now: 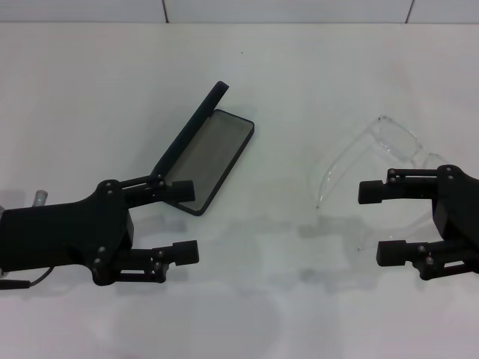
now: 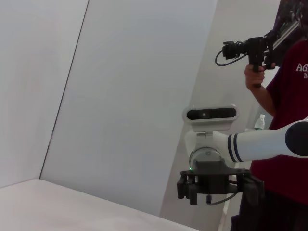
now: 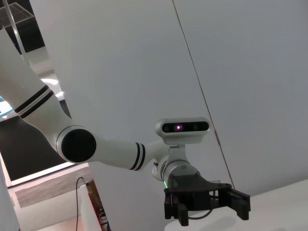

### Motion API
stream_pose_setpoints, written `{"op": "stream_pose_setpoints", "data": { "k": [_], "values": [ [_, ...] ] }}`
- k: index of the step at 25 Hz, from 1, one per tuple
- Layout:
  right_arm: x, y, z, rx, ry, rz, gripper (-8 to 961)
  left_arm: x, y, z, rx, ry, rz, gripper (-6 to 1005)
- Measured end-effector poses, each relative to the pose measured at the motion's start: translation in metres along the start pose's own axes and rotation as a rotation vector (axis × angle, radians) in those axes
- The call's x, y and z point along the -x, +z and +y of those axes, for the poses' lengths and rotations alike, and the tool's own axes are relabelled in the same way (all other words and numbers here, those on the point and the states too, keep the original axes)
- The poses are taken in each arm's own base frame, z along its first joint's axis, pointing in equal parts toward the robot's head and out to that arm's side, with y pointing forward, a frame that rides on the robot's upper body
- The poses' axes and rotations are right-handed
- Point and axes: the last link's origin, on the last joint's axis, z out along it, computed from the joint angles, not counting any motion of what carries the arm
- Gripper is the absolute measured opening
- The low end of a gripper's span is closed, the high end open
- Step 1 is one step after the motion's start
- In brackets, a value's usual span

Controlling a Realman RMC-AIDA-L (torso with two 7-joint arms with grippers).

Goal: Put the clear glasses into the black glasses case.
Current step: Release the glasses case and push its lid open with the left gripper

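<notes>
Clear glasses (image 1: 382, 153) barely show beside open case (image 1: 213, 153); both grippers spread, empty

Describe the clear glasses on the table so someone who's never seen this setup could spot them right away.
On the white table, look right of the open black glasses case, just beyond the right gripper. The clear glasses lie there, temples unfolded: colourless and see-through, a faint outline, unlike the dark case.
</notes>
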Motion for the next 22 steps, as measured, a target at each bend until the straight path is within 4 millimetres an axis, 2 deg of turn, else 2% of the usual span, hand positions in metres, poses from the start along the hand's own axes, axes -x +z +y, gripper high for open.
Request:
{"op": "stream_pose_setpoints", "data": {
  "k": [10, 13, 17, 19, 20, 21, 22],
  "values": [
    [0.0, -0.001, -0.001, -0.008, -0.002, -0.005, 767, 0.002, 0.002, 0.001, 0.001, -0.008, 0.003, 858],
    [-0.002, -0.006, -0.005, -0.064, 0.001, 0.0, 767, -0.003, 0.002, -0.002, -0.016, 0.001, 0.016, 857],
    [-0.006, -0.024, -0.016, -0.231, -0.003, -0.008, 767, -0.025, 0.002, -0.018, -0.097, 0.033, 0.023, 856],
    [-0.008, -0.037, -0.016, -0.307, 0.001, -0.04, 767, -0.04, 0.005, -0.028, -0.144, 0.053, -0.003, 856],
    [-0.01, -0.047, -0.015, -0.357, 0.005, -0.067, 767, -0.04, 0.005, -0.028, -0.144, 0.053, -0.003, 855],
    [-0.012, -0.055, -0.012, -0.397, 0.009, -0.088, 767, -0.061, 0.015, -0.043, -0.214, 0.083, -0.078, 855],
    [-0.013, -0.065, -0.01, -0.444, 0.011, -0.115, 767, -0.071, 0.022, -0.049, -0.24, 0.098, -0.116, 855]
  ]
}}
